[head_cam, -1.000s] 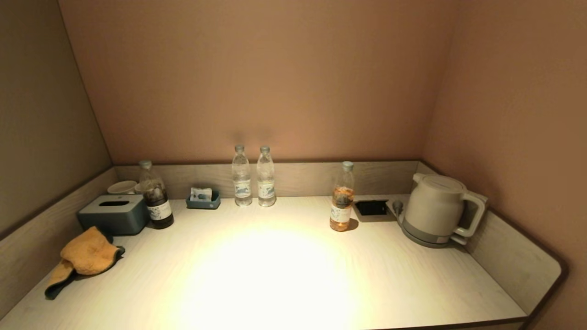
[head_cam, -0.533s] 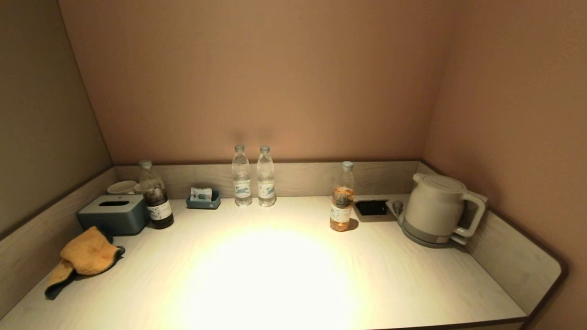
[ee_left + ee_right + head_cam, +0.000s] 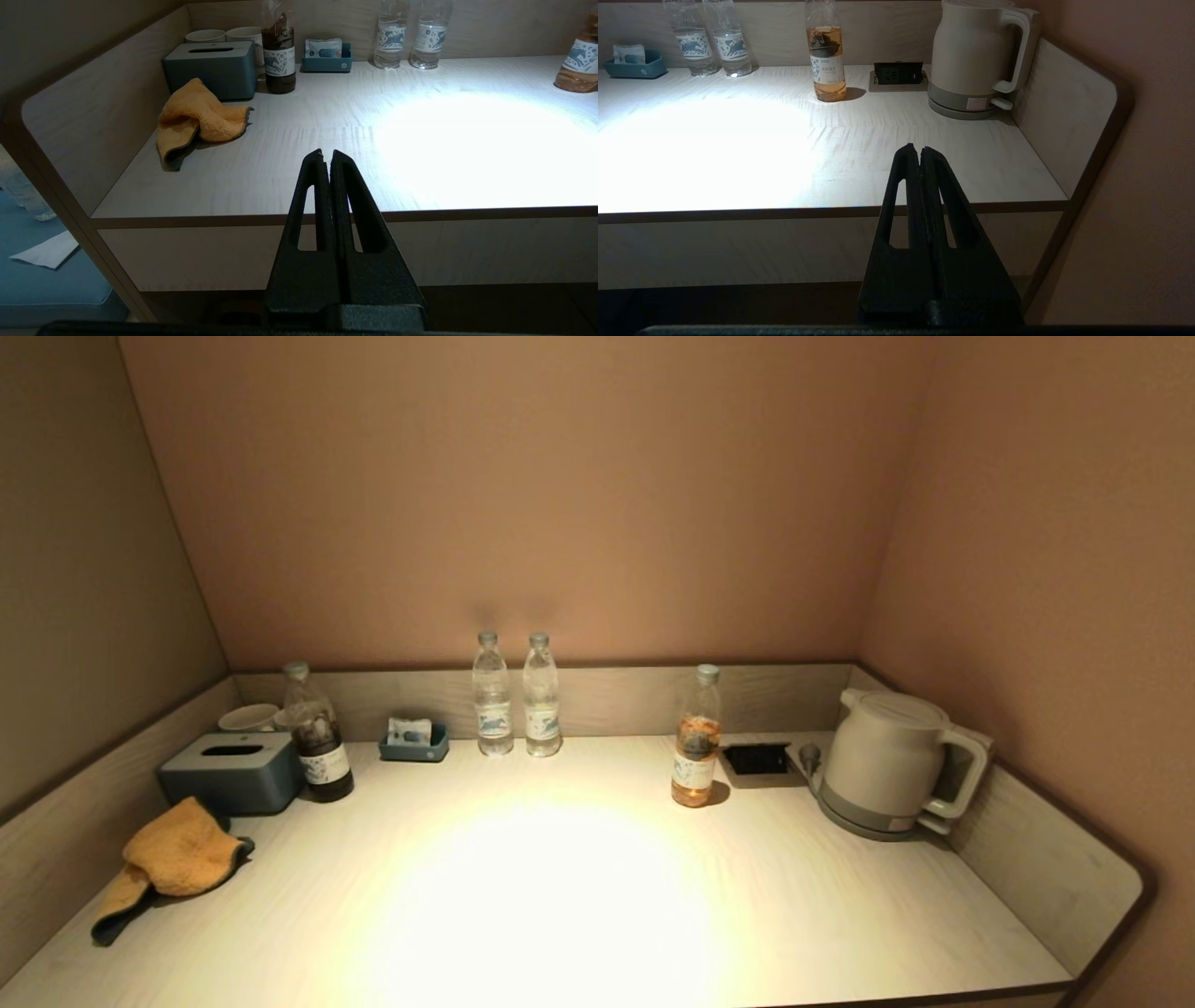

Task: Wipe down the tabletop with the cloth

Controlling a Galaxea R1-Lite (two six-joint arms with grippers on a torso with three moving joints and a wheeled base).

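Observation:
An orange cloth lies crumpled on the pale wooden tabletop at the left, in front of a grey tissue box; it also shows in the left wrist view. My left gripper is shut and empty, held above and in front of the table's front edge, right of the cloth. My right gripper is shut and empty, in front of the table's right part. Neither arm shows in the head view.
Along the back stand a tissue box, cups, a dark bottle, a small blue tray, two water bottles, an amber bottle, a socket and a kettle. Raised side panels bound the table.

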